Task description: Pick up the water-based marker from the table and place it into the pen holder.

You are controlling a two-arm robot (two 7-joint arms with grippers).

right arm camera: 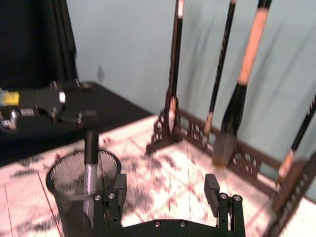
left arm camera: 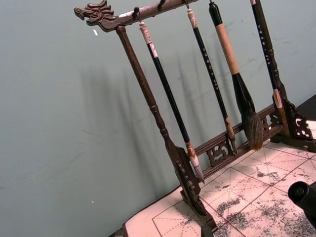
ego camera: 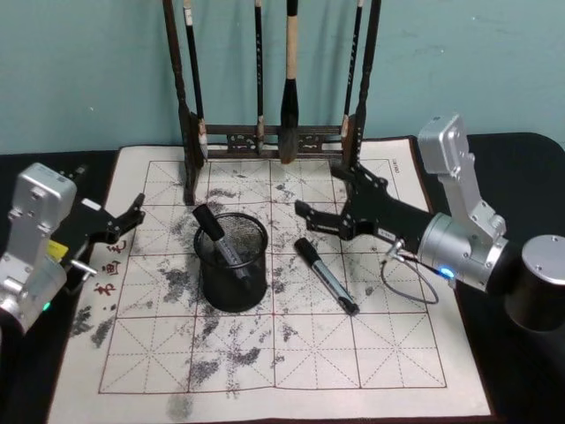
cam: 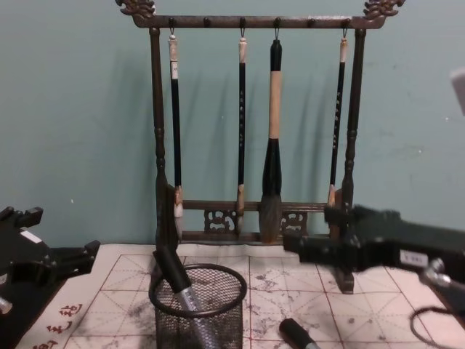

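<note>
Fingers of right gripper spread wide, empty, beside the pen holder; left gripper likewise spread.

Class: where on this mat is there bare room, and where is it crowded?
Bare: the mat's front rows, before the pen holder and loose marker; the strip between holder and left pincer. Crowded: centre-right, around right pincer and brush rack.

Brush rack stands just behind the pen holder; open mat in front.
</note>
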